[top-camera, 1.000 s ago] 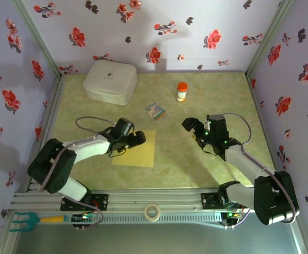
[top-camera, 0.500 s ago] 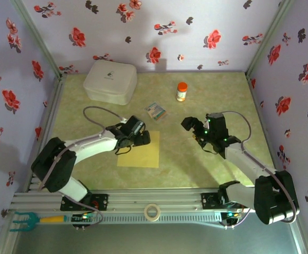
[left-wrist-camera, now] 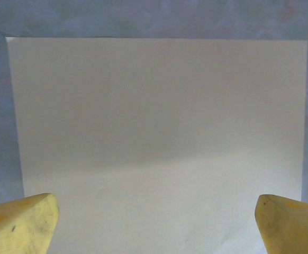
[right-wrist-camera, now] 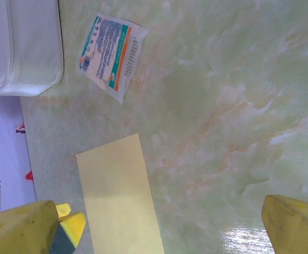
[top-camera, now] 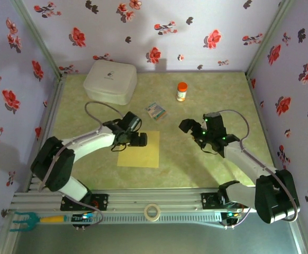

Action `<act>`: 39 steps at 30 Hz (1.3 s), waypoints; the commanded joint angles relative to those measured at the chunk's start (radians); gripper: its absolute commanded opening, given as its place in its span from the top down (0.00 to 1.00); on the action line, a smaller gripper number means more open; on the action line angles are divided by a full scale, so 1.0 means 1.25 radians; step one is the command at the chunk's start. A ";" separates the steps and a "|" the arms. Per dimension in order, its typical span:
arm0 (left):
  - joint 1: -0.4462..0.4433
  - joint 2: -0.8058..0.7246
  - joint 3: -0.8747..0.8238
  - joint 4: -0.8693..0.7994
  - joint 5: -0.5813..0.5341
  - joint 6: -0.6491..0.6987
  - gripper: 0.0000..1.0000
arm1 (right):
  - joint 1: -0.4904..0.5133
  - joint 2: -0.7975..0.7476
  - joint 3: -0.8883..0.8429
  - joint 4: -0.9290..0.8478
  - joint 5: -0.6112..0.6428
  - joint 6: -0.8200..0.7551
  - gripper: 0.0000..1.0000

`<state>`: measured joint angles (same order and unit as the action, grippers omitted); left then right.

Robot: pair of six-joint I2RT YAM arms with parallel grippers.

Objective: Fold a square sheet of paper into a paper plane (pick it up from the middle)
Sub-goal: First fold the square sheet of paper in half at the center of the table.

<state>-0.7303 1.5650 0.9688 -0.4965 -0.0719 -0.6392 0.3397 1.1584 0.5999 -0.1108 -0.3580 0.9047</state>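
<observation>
over square sheet of paper (top-camera: 141, 154), left hand (top-camera: 143, 139) edged back

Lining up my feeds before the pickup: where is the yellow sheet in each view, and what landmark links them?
Top external: the square sheet of paper lies left of centre, the left gripper over its far-left part.
Left wrist: it spans most of the picture, between the open fingers.
Right wrist: lower left, a slanted strip.
Landmark: the printed packet, beyond the sheet in top and right wrist views.
</observation>
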 commanded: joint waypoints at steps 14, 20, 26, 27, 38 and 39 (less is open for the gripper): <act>-0.039 0.202 0.183 -0.197 -0.012 0.021 0.00 | 0.021 0.022 0.020 0.008 -0.006 -0.030 0.01; -0.039 0.219 0.198 -0.205 -0.015 0.018 0.00 | 0.021 0.035 0.024 0.008 -0.006 -0.030 0.01; -0.040 0.243 0.219 -0.209 -0.017 0.013 0.00 | 0.021 0.040 0.026 0.010 -0.011 -0.030 0.01; -0.040 0.247 0.222 -0.210 -0.017 0.012 0.00 | 0.021 0.039 0.024 0.010 -0.009 -0.030 0.01; -0.044 0.297 0.217 -0.206 -0.020 0.005 0.00 | 0.021 0.027 0.015 0.008 -0.002 -0.027 0.01; -0.044 0.298 0.212 -0.201 -0.019 0.003 0.00 | 0.021 0.028 0.014 0.008 -0.001 -0.027 0.01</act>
<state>-0.7765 1.9007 1.2407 -0.7261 -0.0780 -0.6285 0.3599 1.2030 0.6033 -0.1097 -0.3630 0.8894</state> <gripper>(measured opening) 0.997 0.993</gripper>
